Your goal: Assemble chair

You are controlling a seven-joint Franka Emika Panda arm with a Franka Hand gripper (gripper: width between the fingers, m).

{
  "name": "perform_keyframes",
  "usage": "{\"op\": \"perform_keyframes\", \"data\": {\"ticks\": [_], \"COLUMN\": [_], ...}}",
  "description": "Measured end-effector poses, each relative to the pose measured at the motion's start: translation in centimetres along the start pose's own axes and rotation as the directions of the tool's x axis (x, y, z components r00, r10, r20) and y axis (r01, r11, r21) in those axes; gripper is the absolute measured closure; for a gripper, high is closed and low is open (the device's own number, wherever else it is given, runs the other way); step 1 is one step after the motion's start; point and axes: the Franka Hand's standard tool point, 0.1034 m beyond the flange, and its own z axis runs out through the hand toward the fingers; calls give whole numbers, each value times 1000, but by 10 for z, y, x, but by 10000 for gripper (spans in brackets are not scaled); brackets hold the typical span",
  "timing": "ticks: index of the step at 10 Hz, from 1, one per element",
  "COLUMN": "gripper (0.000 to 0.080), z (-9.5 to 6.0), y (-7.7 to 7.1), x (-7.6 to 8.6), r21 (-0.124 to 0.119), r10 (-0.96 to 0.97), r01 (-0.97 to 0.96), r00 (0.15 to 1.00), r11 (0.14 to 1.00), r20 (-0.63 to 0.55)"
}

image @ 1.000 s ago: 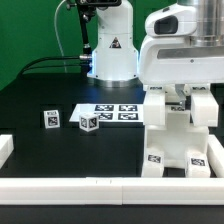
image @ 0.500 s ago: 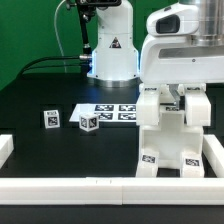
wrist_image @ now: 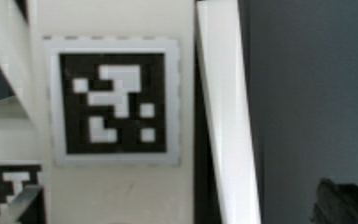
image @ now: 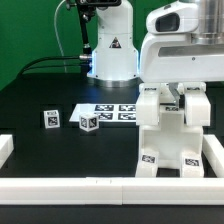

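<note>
Along the bench's point(image: 60, 150) front edge runs a low white rail point(image: 80, 185), turning up at the corner on the exterior view's left; it probably serves as a stop against which parts can be squared. Toward the middle of the bench, two small tagged blocks, one point(image: 50, 117) nearer the exterior view's left and the other point(image: 88, 122) just beside the marker board point(image: 115, 111), lie loose and apart from each other. They look like chair parts not yet fitted, parked within easy reach. Behind the board, at the back edge, stands the arm's base point(image: 110, 55).

The chair point(image: 170, 140) stands upright as a blocky white structure near the front corner on the exterior view's right, its feet close to the rail, likely so the rail steadies it while pieces are pressed on. The gripper point(image: 175, 98) hangs directly over its top. White on white, the jaws stand spread clear of the part. The wrist view is filled by a flat chair panel bearing a square tag point(wrist_image: 114, 100), so the camera sits very close to the structure.
</note>
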Motion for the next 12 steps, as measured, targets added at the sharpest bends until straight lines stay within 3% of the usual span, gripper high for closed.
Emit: {"op": "perform_keyframes", "data": {"ticks": [8,9,12], "gripper": [150,150,150], "z": [-5,0,1], "y": [9,9,10], "x": [4,4,14], "r21": [0,-1,6], "r10": [-4,-3,-5], "r01": [4,3,6], "r00": [1000,1000,998], "r11": [1000,1000,1000], "r20": [-4,-7,-56]}}
